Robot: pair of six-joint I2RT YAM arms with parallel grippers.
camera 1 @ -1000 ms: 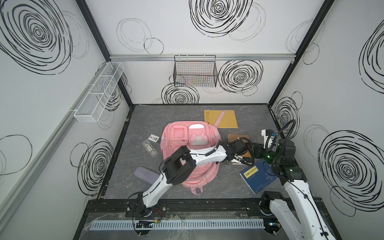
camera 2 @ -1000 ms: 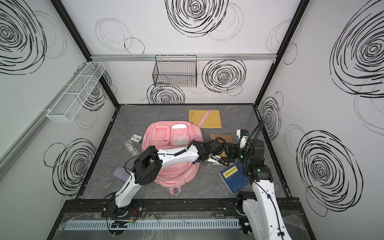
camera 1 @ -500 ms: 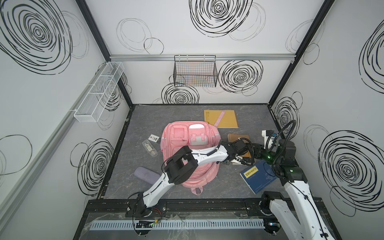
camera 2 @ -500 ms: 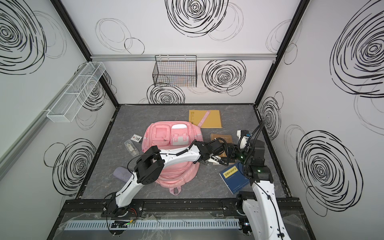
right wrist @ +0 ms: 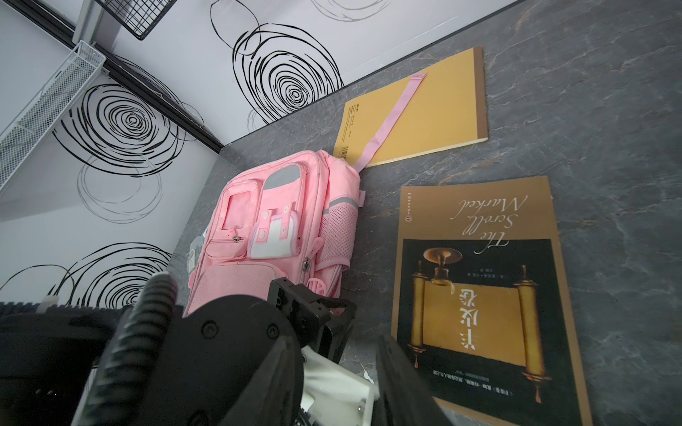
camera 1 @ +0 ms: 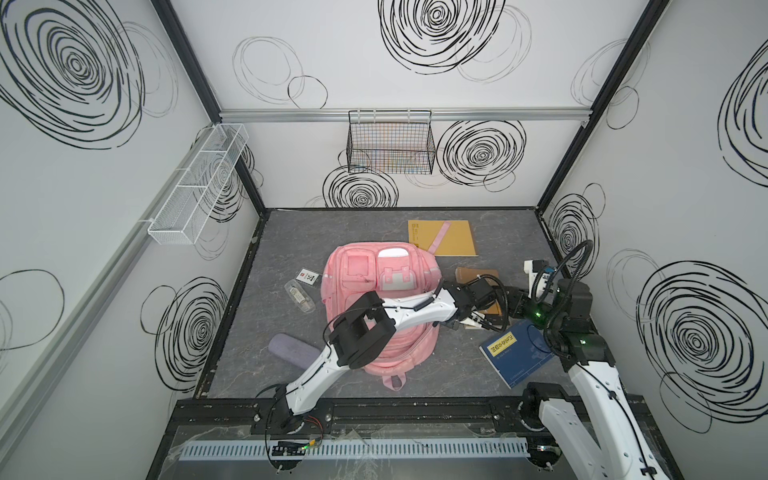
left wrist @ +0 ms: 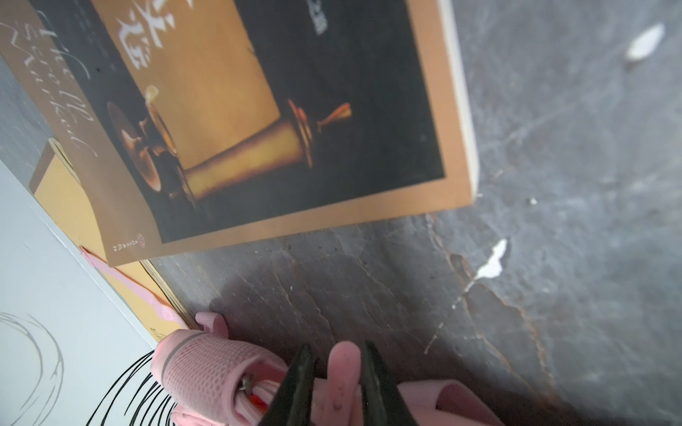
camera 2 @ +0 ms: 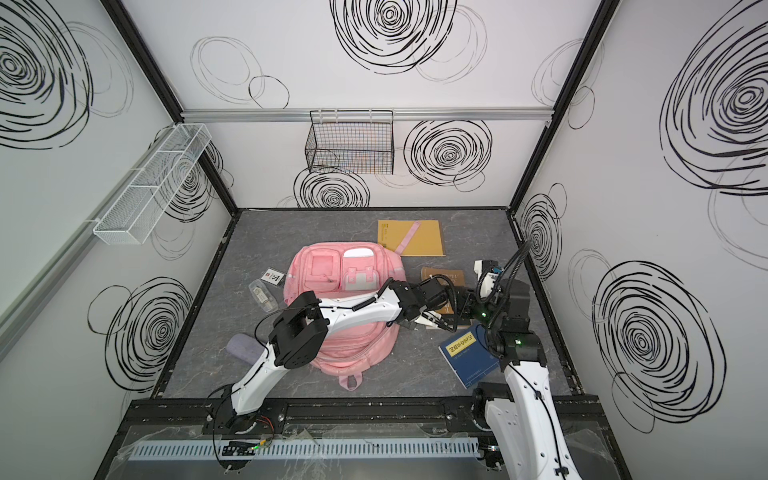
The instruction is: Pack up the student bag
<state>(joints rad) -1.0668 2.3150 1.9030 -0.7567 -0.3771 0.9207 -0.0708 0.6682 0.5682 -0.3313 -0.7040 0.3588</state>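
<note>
**Left jaws narrow around the bag's pink tab**

Since a second ago, the left gripper (left wrist: pixel 336 346) has drawn its jaws in from a wide spread, while its arm has hardly shifted. Its two black fingers (left wrist: pixel 300 369) now flank a pink tab (left wrist: pixel 345 372) on the student bag (camera 1: pixel 361 270). The bag lies flat, pockets up, beneath and behind this gripper. One finger seems to touch the tab and a thin dark gap shows at the other, so I cannot tell whether the pinch has bitten yet. The right gripper (right wrist: pixel 337 341) hovers just beside it, jaws spread, holding nothing. Ahead of both tools a brown book (right wrist: pixel 476 295) lies unpacked.

I judge this to be the opening step: seizing what looks like a zip pull. The next move calls for finishing the pinch firmly. The tab should then be drawn along the zip line rather than upward, or it may slip free.
</note>
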